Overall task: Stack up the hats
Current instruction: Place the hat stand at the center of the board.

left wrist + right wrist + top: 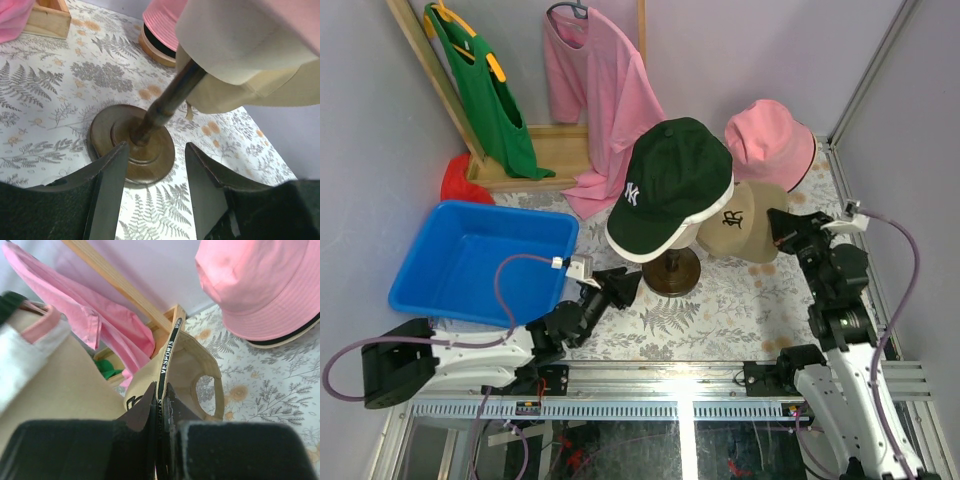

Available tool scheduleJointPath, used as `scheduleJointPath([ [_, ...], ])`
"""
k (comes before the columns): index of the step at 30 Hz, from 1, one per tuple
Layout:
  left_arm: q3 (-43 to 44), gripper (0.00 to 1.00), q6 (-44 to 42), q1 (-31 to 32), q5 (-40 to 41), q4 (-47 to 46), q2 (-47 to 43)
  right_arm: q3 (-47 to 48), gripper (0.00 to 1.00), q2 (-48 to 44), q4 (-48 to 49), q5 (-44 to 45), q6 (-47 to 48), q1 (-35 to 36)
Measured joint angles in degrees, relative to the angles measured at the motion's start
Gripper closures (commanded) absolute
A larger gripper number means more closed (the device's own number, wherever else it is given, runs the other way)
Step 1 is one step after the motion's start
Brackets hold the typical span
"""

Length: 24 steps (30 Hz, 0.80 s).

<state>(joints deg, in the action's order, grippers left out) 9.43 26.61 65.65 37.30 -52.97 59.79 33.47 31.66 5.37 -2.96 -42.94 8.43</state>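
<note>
1. Pinching the tan cap (pixel 192 365) by its inner band, the right gripper (pixel 160 396) has its jaws closed tight on that edge.
2. The tan cap is held up off the table (pixel 740 310), between the wooden stand (pixel 670 272) and the pink bucket hat (pixel 768 140).
3. The left gripper (pixel 156 150) has its jaws about half apart with nothing held. It sits low, facing the stand's round base.
4. The dark green cap (pixel 670 185) sits on top of the stand.

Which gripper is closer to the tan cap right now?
Right. The right gripper is shut on the rim of the tan cap. The left gripper is open, low beside the wooden stand base, apart from that cap.
</note>
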Motion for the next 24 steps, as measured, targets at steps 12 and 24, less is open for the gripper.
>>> scheduleJointPath([
  [12,9.2,0.57,8.1,16.0,9.9,30.2,-11.5,21.7,1.0,-10.1,-30.9,11.6,2.2,0.0],
  [24,26.1,0.58,10.8,31.0,20.1,43.0,-4.7,53.3,1.0,-0.5,-42.3,23.0,9.6,2.1],
])
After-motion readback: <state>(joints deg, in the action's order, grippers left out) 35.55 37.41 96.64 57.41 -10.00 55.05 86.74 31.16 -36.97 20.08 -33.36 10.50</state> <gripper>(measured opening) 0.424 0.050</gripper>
